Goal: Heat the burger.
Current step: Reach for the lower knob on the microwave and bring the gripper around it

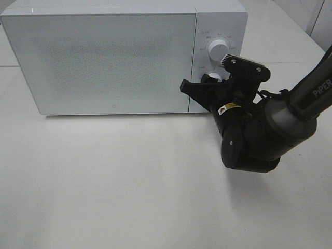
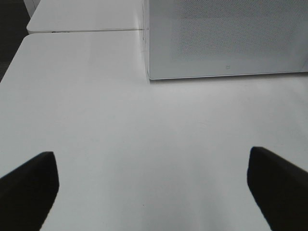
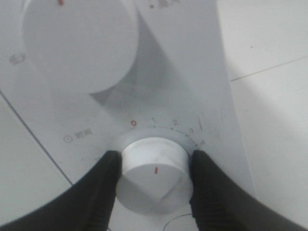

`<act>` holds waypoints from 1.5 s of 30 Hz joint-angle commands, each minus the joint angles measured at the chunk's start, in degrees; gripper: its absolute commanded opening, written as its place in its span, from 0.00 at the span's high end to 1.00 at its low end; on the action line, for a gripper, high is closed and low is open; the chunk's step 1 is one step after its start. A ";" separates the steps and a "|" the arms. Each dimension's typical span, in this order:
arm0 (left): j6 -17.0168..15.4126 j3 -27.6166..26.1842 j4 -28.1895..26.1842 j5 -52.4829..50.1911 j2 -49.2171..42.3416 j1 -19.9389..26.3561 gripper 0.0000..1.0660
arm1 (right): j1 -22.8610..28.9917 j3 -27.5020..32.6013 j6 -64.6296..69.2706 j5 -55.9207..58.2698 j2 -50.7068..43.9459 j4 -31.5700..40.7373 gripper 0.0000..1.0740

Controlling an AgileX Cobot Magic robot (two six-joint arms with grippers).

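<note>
The burger is out of view; the white microwave has its door shut. My right gripper reaches in from the right to the control panel. In the right wrist view the right gripper is shut on the lower dial, one black finger pressed against each side. The dial's red mark points away from the 0 on its scale. My left gripper hangs open over bare table, nothing between its fingers, with the microwave ahead of it.
An upper dial sits above the gripped one on the panel. The white table spreads in front of the microwave. A second white table adjoins at the far left in the left wrist view.
</note>
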 commanded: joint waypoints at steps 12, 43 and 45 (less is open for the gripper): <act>-0.29 0.23 -0.40 -0.63 -1.09 0.23 0.06 | 0.29 -1.72 41.60 -10.49 -0.34 -9.74 0.98; -0.29 0.23 -0.40 -0.63 -1.09 0.23 0.06 | 0.29 -1.72 68.41 -10.49 -0.34 -8.42 0.98; -0.29 0.23 -0.40 -0.63 -1.09 0.23 0.06 | 0.29 -1.72 68.41 -10.49 -0.34 -8.31 0.98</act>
